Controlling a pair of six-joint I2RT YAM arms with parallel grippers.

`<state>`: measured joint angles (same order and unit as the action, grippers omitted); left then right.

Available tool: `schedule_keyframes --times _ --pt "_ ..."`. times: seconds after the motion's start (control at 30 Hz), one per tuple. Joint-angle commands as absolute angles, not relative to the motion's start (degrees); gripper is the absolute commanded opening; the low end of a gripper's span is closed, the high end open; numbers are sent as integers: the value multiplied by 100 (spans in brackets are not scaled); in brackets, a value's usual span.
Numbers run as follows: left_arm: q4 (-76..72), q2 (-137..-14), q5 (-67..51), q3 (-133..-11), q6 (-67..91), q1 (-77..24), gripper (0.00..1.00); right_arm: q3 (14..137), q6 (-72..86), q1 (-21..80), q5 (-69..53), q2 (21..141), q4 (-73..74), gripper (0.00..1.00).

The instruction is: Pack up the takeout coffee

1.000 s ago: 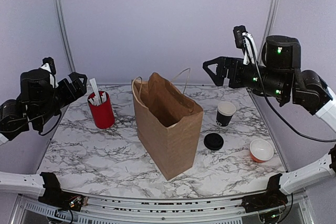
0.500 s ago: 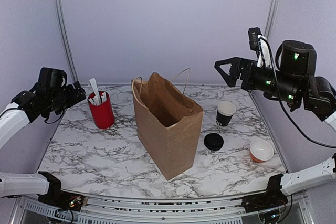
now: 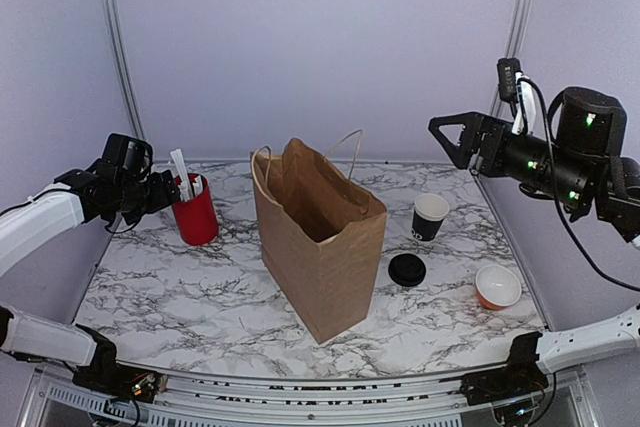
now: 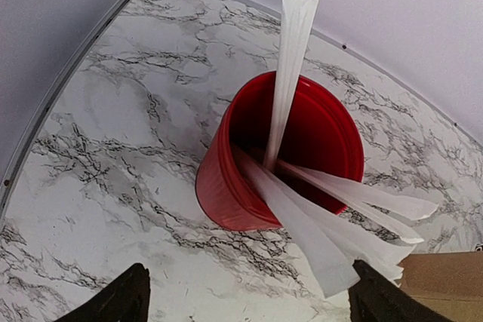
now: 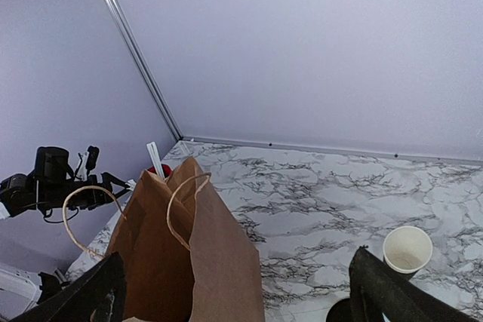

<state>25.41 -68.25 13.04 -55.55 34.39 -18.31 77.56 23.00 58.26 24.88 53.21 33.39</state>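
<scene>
— What's on the marble table (image 3: pixel 200 287)?
— A brown bag (image 3: pixel 325 247), standing open. The 2 grippers gape, empty: left gripper (image 3: pixel 162 190) by the red cup (image 3: pixel 195 219), right gripper (image 3: pixel 445 139) up high.
— The coffee?
— Black cup (image 3: pixel 430 217), unlidded, right of the bag; black lid (image 3: pixel 407 269) flat nearby.

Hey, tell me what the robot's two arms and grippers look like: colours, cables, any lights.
Both arms have white links and black joint housings. The left arm ends in a black two-finger left gripper. The right arm has small green lights, a thin black cable and a right gripper with angular black fingers.
</scene>
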Motion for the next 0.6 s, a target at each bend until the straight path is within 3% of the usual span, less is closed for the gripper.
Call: schedule_keyframes --times 0.0,0.23,0.57 --pt "2345 -6935 1459 -5747 3426 -1798 89 7667 2430 5788 2569 5232 3314 100" --pt "2227 -7251 1662 -5917 3279 -1800 81 7646 2461 5789 2526 5226 3305 100" --pt "1906 -7653 1887 -6037 3060 -1790 52 7614 2553 5784 2443 5239 3296 100"
